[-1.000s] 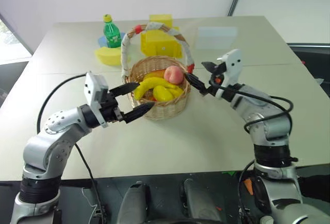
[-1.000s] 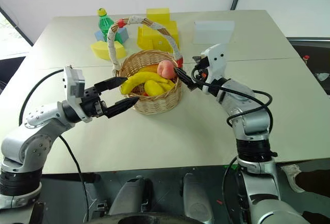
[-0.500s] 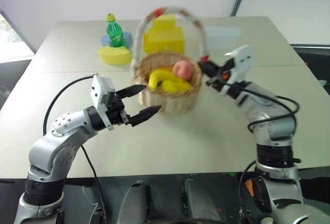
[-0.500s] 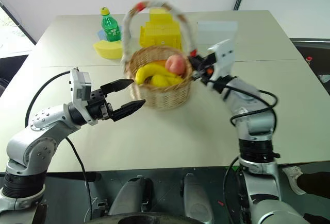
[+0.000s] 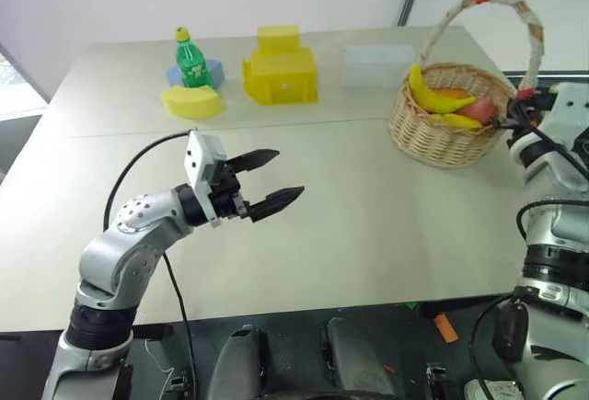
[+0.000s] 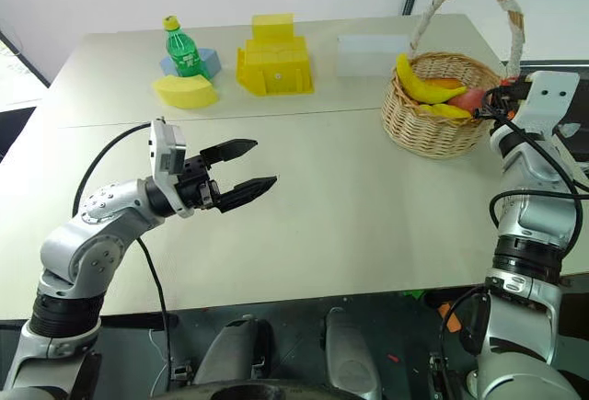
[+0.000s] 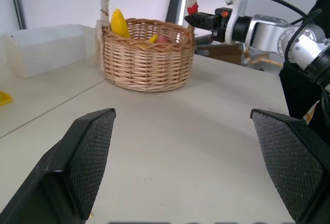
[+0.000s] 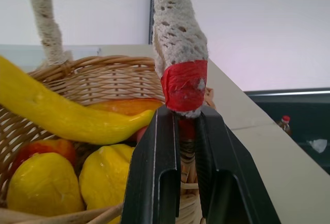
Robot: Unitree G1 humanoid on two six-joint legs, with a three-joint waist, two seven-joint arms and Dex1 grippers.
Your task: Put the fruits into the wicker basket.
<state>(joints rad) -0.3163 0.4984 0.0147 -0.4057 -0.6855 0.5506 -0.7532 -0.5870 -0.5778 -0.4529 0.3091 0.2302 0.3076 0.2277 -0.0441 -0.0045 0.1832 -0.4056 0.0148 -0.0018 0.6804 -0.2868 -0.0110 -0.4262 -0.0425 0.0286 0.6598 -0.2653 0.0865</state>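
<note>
Round tan woven wicker basket [image 5: 440, 131], fruit-filled, table's 2 o'clock: light, stiff. Right tool [image 8: 179, 131] clamped on handle base; left tool [image 5: 267, 182] apart, empty.

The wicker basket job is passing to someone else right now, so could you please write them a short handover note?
Right pincer: shut on the wicker basket, clamped at the base of its handle just under the red wrap.
Left pincer: open, holding nothing, poised above the middle of the table.
Basket: at the table's right side, near the far edge.
Done: the fruits, including the banana and peach, lie inside the basket; no loose fruit shows on the table.
Left: probably only to release the handle and pull the right arm back.
</note>
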